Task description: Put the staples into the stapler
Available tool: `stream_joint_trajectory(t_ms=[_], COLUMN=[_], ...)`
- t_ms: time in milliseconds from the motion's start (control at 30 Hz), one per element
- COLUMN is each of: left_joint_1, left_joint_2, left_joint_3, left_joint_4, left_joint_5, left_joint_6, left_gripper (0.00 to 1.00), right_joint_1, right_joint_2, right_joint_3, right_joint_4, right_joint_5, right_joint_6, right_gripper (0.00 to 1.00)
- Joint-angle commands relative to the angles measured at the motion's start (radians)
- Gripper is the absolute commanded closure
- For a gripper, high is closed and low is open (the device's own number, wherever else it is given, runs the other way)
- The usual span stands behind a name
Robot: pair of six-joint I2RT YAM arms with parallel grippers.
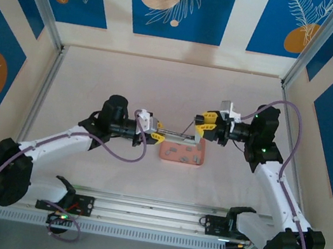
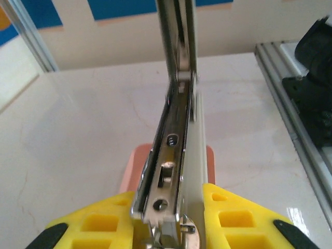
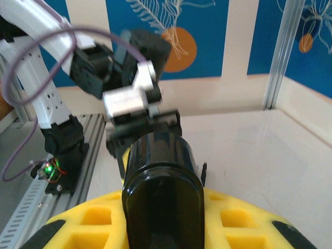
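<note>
The pale, faintly veined tabletop lay smooth and glossy under both arms.

At the left, the left claw was closed on one end of the slim, white-and-metal stapler, which hung between the two arms. Its own wrist camera gave detail the overhead view lacked. Yellow plastic fingers, moulded with square pockets and tipped in black, pressed in on either side. Between them ran the stapler's bright steel channel, punched with small slots. A matte, cream plastic bar lay along the channel's right side. At the far end a second narrow bar stood up from the hinge, so the stapler was open.

Just below the stapler in the overhead view sat a shallow, pink, rectangular tray. The staples lay inside it as several tiny grey metal strips. From the left wrist only the tray's pink edge showed beneath the channel, with its contents hidden.

At the right, the right claw was shut on the stapler's other end. Its wrist camera showed that end as a glossy, black, rounded block wedged between matching yellow fingers. The left arm was blurred beyond it.
</note>
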Motion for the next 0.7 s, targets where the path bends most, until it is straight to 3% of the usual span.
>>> stream_joint_trajectory(t_ms=[0, 267, 467, 667], left_joint_1=[0.012, 0.005, -0.028, -0.050], left_joint_2=[0.054, 0.151, 0.207, 0.233], left_joint_3=[-0.052, -0.029, -0.002, 0.024], left_joint_4=[-0.084, 0.124, 0.286, 0.368], left_joint_5=[-0.169, -0.102, -0.064, -0.049], left_joint_6=[0.029, -0.097, -0.182, -0.233], left_gripper=[0.89, 0.85, 0.73, 0.61], right_joint_1=[-0.008, 0.068, 0.118, 0.167], right_joint_2=[-0.027, 0.025, 0.080, 0.108], right_joint_3=[0.047, 0.046, -0.011, -0.044], right_joint_4=[0.287, 0.487, 0.681, 0.738], right_joint_5=[-0.017, 0.121, 0.286, 0.385], right_joint_6=[0.235, 0.382, 0.535, 0.572], right_gripper=[1.00, 1.00, 1.00, 1.00])
